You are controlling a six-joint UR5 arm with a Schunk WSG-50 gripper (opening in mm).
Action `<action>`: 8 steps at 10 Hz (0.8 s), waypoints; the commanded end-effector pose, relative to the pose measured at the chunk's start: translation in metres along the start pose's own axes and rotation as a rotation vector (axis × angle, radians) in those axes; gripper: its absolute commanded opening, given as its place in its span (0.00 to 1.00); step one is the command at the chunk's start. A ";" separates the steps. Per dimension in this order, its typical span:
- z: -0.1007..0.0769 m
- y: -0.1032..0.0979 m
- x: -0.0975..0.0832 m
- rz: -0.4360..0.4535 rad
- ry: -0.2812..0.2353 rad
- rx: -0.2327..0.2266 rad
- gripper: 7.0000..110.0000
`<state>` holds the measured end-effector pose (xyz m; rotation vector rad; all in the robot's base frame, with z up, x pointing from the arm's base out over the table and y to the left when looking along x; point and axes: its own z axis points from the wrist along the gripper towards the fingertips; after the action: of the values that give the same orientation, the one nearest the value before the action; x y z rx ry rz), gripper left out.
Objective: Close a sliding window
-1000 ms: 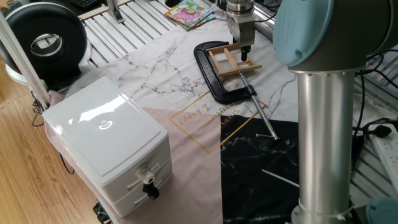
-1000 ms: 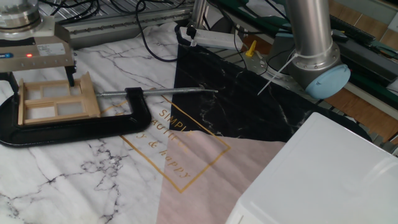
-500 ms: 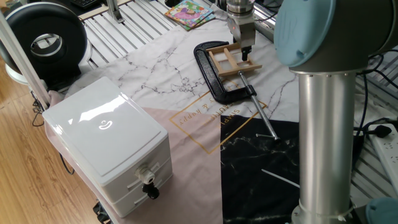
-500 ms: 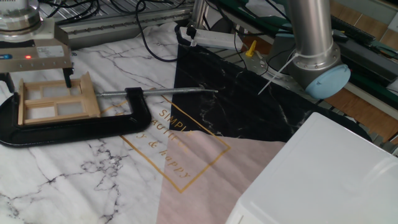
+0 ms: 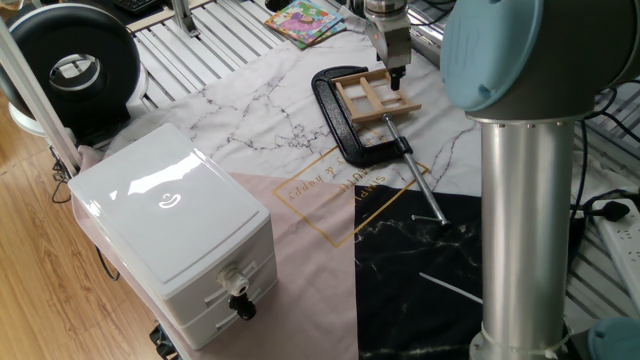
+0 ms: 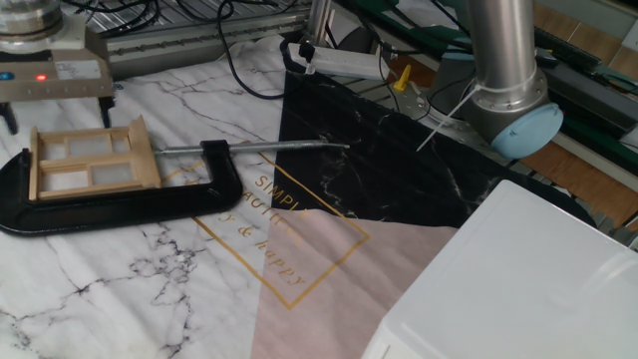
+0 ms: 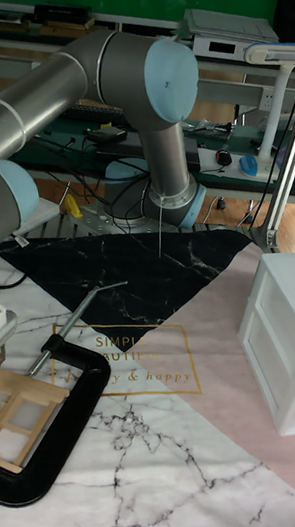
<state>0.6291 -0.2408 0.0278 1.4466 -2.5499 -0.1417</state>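
The gripper (image 6: 55, 110) is hanging just above the sliding window (image 6: 92, 163), its two dark fingers (image 6: 108, 100) spread wide, one past an end of the frame's far edge and the other partway along it, and gripping nothing. In one fixed view the fingertip is sitting close over the window's far right corner; whether it is touching the wood cannot be told. The sliding window is lying flat on the marble-print mat (image 6: 179, 259), a light-wood frame with thin bars dividing its panes, held inside the jaws of a black C-clamp (image 6: 214, 170). The clamp's long screw rod (image 6: 289, 147) is reaching right across onto the black marble patch of the mat. Nearer the camera in one fixed view, a white drawer box (image 5: 175, 235) is standing on the pink part of the mat. A black round fan (image 5: 70, 65) is sitting at the far left, and a colourful booklet (image 5: 303, 20) is lying on the slatted table beyond the clamp.
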 end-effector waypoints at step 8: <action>0.013 0.099 -0.019 0.105 -0.088 -0.309 0.79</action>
<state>0.5674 -0.1900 0.0349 1.2540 -2.5137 -0.4869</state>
